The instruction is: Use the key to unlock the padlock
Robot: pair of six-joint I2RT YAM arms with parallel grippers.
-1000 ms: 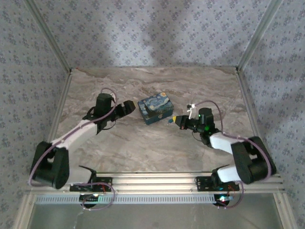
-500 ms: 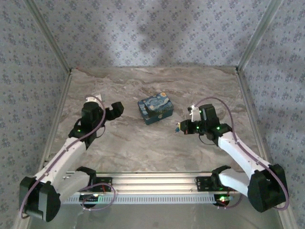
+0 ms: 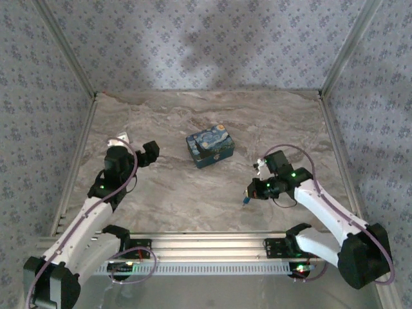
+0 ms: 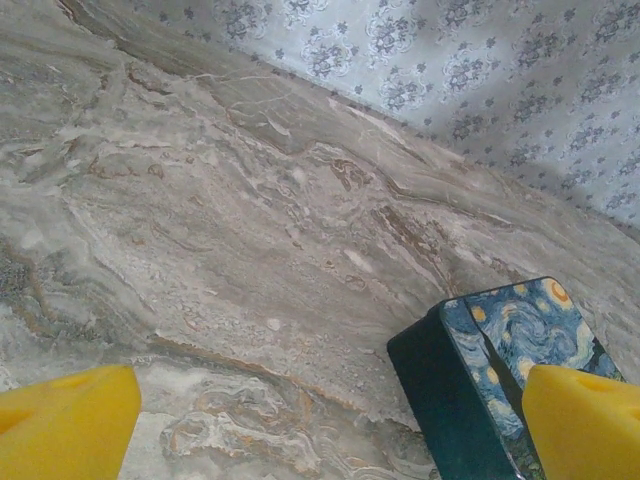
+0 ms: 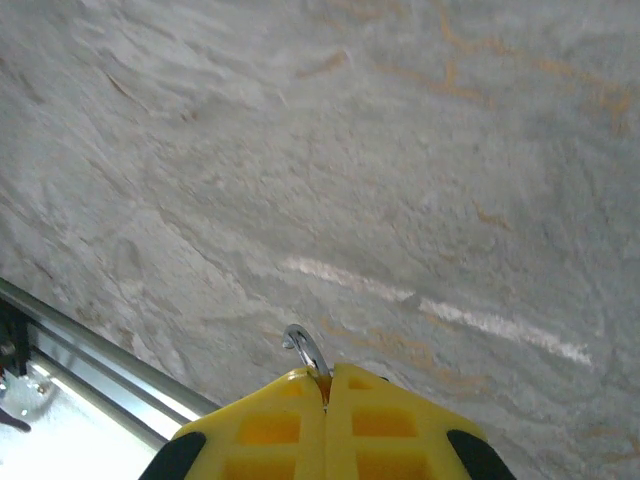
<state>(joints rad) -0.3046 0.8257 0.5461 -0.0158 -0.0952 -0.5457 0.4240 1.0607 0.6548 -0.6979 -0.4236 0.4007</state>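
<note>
Right gripper (image 3: 251,192) clamps the tiny bluish-grey metal padlock (image 5: 303,348) (apparently off the blue swirl-painted box (image 3: 210,148)); left gripper (image 3: 150,153) gapes: nearly done.

1. The left gripper (image 4: 322,428) is spread wide, with yellow fingers (image 4: 62,425) at both bottom corners.
2. A blue swirl-painted box (image 4: 470,370) stands on the marble table (image 4: 250,250), partly hidden by one finger.
3. A patterned wall (image 4: 450,60) runs behind.

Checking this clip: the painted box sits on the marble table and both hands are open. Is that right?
No: the right hand is shut, its yellow fingers pressed together on a small metal hook, as the right wrist view shows. The left hand is open, and the painted box does sit on the marble table.
</note>
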